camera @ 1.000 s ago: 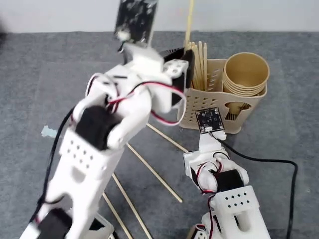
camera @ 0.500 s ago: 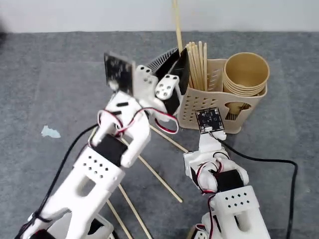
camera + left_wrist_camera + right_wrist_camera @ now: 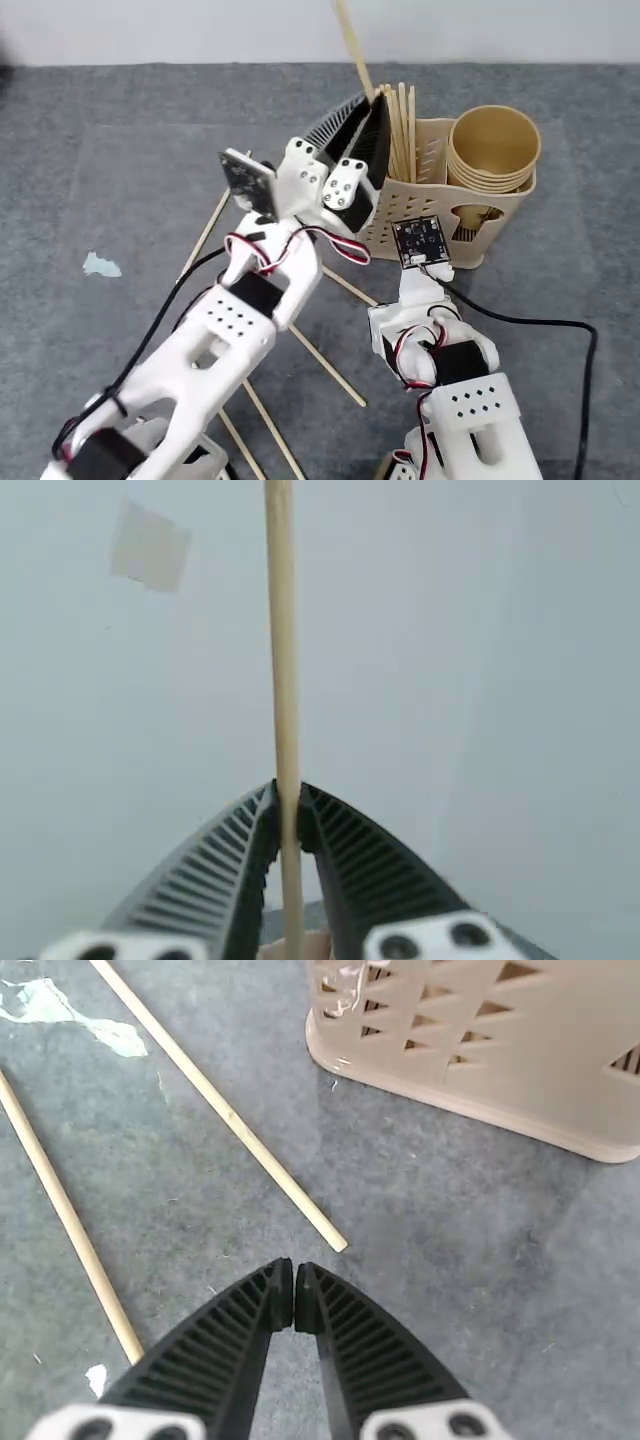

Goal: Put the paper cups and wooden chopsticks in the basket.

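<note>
High view: the left gripper [image 3: 372, 102] is raised just beside the near-left corner of the basket [image 3: 430, 215], its black jaws pointing up and pinching a chopstick [image 3: 350, 35] that stands almost upright, tilted a little away from the basket, and runs out past the top edge. From the left wrist view the same chopstick [image 3: 283, 630] passes straight between the tips of the left gripper [image 3: 288, 792], which press against it on both sides, against a pale wall. The basket's left compartment holds a bundle of upright sticks [image 3: 400, 130]; its right compartment holds nested cups [image 3: 495, 150]. Several loose chopsticks lie on the grey mat [image 3: 120, 150]: one [image 3: 205, 235] beside the left arm, one [image 3: 325, 365] between the two arms, and another [image 3: 262, 430] nearer the bottom edge. The right arm sits in front of the basket. On the right wrist view, the right gripper [image 3: 294, 1295] hangs low over the mat with its jaws pressed together and nothing between them; the end of a loose chopstick [image 3: 220, 1110] lies just ahead of its tips without touching them, a second one [image 3: 65, 1220] lies off to the side, and the basket [image 3: 480, 1050] stands beyond.
</note>
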{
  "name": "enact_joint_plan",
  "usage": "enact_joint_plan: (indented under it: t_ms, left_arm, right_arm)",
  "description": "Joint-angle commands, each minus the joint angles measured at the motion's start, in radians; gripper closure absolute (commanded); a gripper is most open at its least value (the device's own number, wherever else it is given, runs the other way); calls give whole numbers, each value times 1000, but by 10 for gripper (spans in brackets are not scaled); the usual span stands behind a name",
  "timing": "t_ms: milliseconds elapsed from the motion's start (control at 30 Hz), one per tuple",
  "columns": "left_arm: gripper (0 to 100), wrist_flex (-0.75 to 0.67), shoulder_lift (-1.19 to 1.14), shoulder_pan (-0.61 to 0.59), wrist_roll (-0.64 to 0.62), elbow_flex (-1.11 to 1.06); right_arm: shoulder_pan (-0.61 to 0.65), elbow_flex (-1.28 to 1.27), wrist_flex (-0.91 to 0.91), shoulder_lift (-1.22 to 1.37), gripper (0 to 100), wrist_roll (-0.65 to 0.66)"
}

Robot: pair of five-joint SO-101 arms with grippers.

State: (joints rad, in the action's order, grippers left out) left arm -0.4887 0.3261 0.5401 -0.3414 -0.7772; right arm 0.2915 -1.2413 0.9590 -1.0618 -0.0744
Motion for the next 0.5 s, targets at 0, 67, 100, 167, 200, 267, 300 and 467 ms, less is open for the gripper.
enact_joint_plan:
  t_ms: [0, 67, 100, 167, 200, 267, 300, 467]
  left_arm:
    - [990, -32, -55, 8, 28, 27]
    - [990, -32, -95, 6, 52, 44]
    - [990, -32, -112, 6, 63, 51]
    - [988, -31, -143, 6, 83, 62]
    - [988, -28, -155, 6, 94, 67]
    - [983, -9, -170, 6, 112, 65]
    - [979, 14, -175, 6, 114, 67]
    - [912, 120, -155, 6, 115, 65]
  right_arm:
    - [5, 6, -21, -18, 978, -5]
    - [5, 6, -19, -18, 978, -5]
    - [5, 6, -19, -18, 978, -5]
    - [5, 6, -19, -18, 978, -5]
    - [5, 6, -19, -18, 978, -5]
    - [5, 6, -18, -18, 978, -3]
    - [5, 6, -18, -18, 978, -3]
    - [5, 6, -18, -18, 978, -3]
